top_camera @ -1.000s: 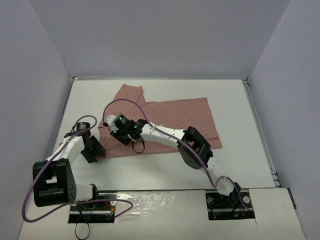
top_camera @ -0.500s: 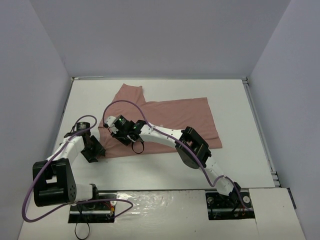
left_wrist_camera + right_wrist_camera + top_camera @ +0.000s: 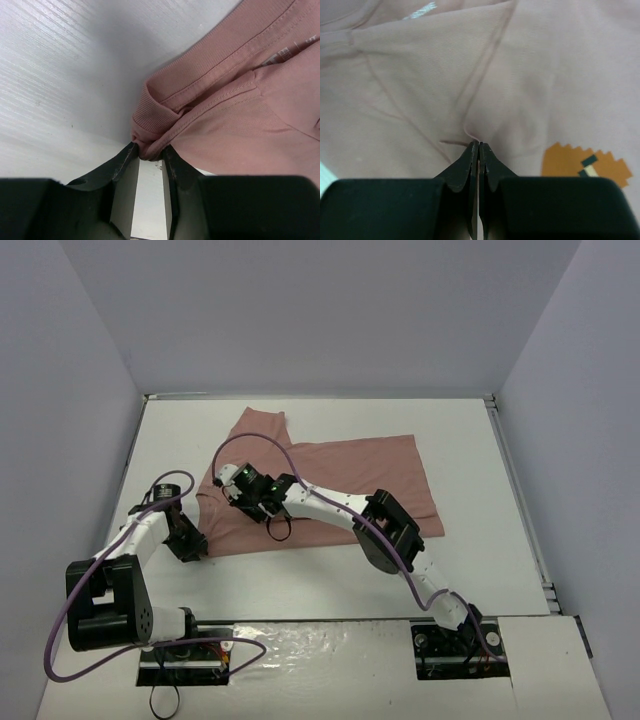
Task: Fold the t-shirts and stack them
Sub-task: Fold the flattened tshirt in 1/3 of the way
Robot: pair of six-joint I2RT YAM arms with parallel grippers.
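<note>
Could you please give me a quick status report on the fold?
Left gripper jaws pinched on the t-shirt at its ribbed edge. Right gripper jaws shut on a fabric fold beside the print. No obstruction seen.

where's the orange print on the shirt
Lower right of the right wrist view: the orange print on the pink t-shirt, just beside the jaws of the right gripper.

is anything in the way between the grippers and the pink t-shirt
Nothing visible. The left gripper pinches a ribbed edge of the t-shirt between its fingers, and the right gripper is shut on a small fold near the orange print.
</note>
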